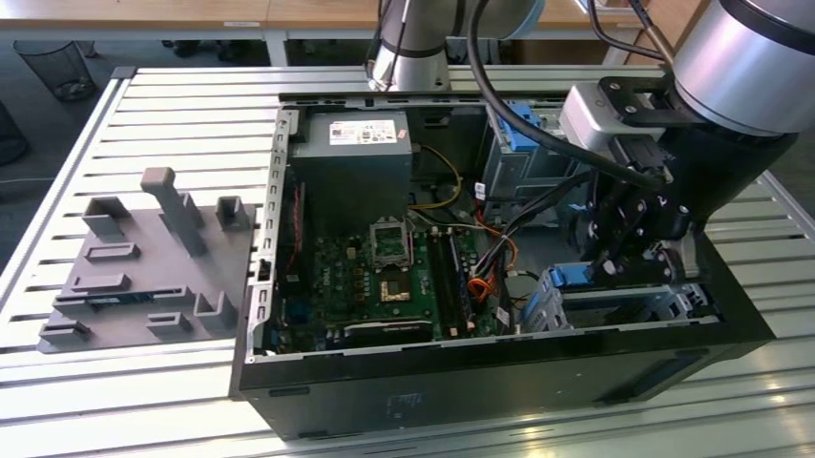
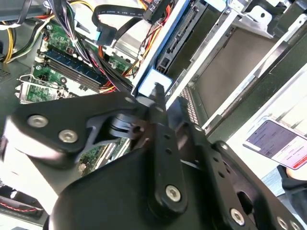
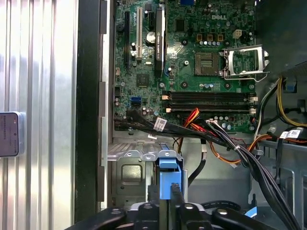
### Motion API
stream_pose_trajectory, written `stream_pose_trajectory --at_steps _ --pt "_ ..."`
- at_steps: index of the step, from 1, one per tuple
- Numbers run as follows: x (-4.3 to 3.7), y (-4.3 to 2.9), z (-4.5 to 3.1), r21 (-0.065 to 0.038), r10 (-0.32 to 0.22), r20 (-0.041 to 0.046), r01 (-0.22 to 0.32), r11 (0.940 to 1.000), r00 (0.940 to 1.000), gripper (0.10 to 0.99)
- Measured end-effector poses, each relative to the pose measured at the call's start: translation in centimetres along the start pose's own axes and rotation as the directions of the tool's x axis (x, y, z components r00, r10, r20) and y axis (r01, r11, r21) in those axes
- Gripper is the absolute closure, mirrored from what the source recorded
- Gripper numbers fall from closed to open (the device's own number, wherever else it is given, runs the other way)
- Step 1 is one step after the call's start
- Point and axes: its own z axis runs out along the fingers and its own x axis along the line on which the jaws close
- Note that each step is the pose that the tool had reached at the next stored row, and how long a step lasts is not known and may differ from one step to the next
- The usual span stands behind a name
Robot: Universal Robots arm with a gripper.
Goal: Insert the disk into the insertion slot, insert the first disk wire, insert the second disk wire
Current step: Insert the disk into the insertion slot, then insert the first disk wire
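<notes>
In the exterior view my gripper (image 1: 612, 272) hangs low over the case's near corner on the exterior view's right, right at the insertion slot (image 1: 637, 307), a low silver cage. The disk's blue carrier (image 1: 570, 278) shows at the cage's end nearest the motherboard. In both wrist views the black fingers (image 3: 175, 203) are closing around the carrier's blue end (image 3: 169, 176) (image 2: 154, 79). The disk's grey body (image 2: 225, 64) stands upright between the cage walls (image 2: 249, 21). A black flat wire with a blue plug (image 2: 103, 33) hangs loose beside it.
The open black computer case (image 1: 484, 386) lies on a slatted metal table (image 1: 178, 105). The green motherboard (image 3: 192, 62) fills its floor, with a bundle of black, red and orange cables (image 3: 206, 132) crossing near the cage. A grey fixture block (image 1: 147, 262) sits at the exterior view's left.
</notes>
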Motion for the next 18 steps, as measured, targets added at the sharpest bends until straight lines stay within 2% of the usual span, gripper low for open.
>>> stream_pose_trajectory --at_steps 2,3,4,18 --pt "-0.03 0.00 0.00 0.000 0.000 0.0000 0.000 1.0000 1.0000 0.906" --pt "-0.06 0.00 0.00 0.000 0.000 0.0000 0.000 1.0000 1.0000 0.906" --pt "-0.10 0.00 0.00 0.000 0.000 0.0000 0.000 1.0000 1.0000 0.965" --pt "-0.49 -0.13 0.08 0.000 0.000 0.0000 0.000 1.0000 1.0000 0.980"
